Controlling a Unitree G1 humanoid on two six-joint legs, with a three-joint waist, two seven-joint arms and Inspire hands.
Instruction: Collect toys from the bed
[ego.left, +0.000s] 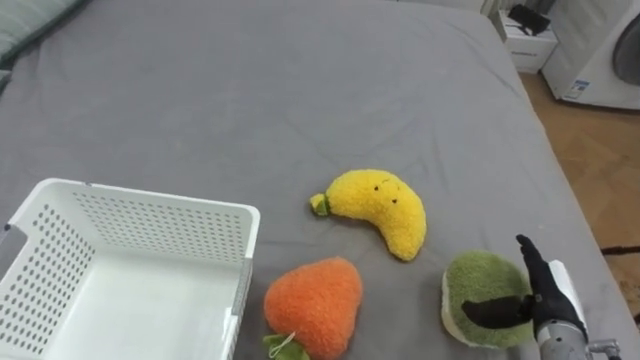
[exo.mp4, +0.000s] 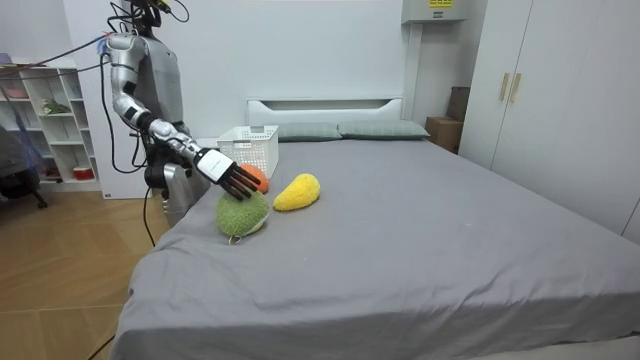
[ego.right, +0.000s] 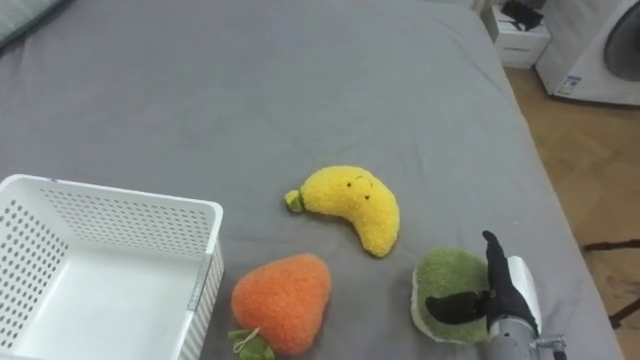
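- The right robot hand (ego.left: 543, 298) lay released against the green toy (ego.left: 474, 284), fingers straight; a shallow close could let the plush slip.
- A nudge might roll it off the bed (ego.left: 300, 100).

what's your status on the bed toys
Right robot hand open, thumb across green plush toy. Yellow banana toy and orange toy loose on bed, beside white basket. Nothing blocking.
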